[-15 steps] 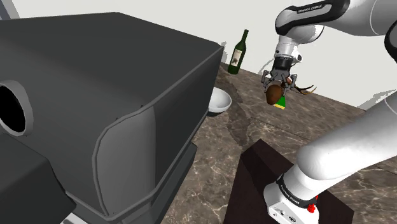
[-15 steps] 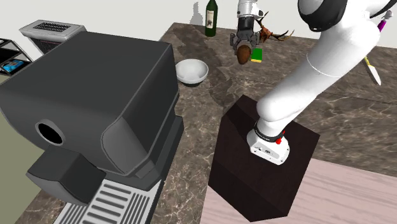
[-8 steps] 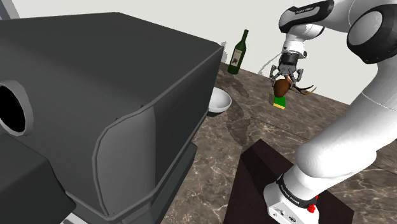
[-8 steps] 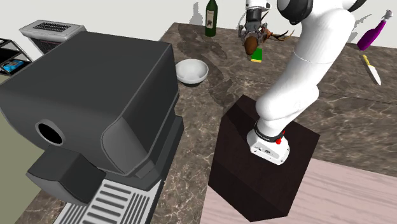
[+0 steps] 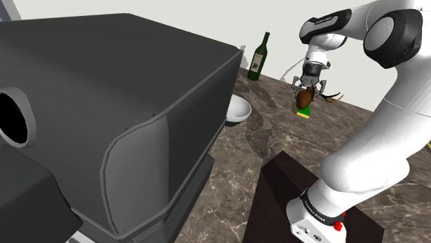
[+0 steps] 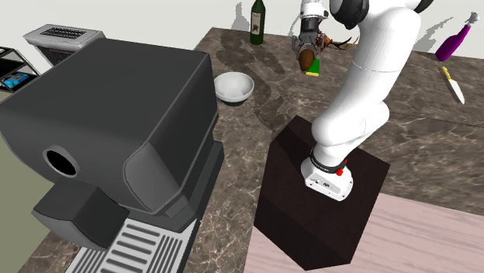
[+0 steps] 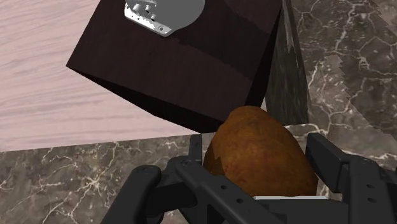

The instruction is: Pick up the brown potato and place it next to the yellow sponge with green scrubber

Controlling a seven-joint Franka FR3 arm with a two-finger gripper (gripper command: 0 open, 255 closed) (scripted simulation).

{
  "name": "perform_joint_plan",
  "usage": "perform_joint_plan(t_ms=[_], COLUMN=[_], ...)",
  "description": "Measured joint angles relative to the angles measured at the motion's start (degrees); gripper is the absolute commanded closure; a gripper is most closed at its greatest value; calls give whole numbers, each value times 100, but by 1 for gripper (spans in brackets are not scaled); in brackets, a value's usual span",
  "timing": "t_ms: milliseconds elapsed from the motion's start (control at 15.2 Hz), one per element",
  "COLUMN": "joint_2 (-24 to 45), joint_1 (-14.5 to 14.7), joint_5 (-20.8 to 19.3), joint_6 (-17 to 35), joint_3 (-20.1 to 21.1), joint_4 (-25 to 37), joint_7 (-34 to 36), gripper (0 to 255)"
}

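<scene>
Potato (image 7: 254, 149), brown and oval, sits between the two black fingers (image 7: 329, 162) of the gripper (image 7: 262, 167); we read the fingers as pinching it from both sides, with its rounded end projecting past the fingertips. In the shoulder view the potato (image 5: 302, 102) hangs below the downward-pointing hand, above the dark marbled countertop (image 5: 276, 138), and its lower end overlaps the sponge (image 5: 304, 113), whose green face and yellow edge show just beneath it. In the second exterior view the potato (image 6: 307, 58) partly covers the sponge (image 6: 313, 70); we cannot tell whether the two touch, nor whether the potato rests on the countertop. In the wrist view the dark stand (image 7: 191, 63) appears beyond the potato. For containers, we note a white bowl (image 6: 233, 88) standing open side up on the countertop, between the large dark grey machine (image 6: 116, 116) and the sponge; its inside shows as a plain white surface. A dark green bottle (image 6: 257, 22) with a pale label stands upright near the counter's far edge, well apart from the bowl. A purple bottle (image 6: 454, 40) stands upright toward the second exterior view's upper right. We cannot tell the contents of either bottle.
</scene>
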Motion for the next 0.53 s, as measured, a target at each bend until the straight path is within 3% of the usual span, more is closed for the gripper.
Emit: perform_joint_plan(t_ms=[528], joint_2=[182], joint_1=[-15], joint_5=[47], joint_6=[576], joint_3=[3], joint_4=[-409], joint_7=[-69], gripper=[255])
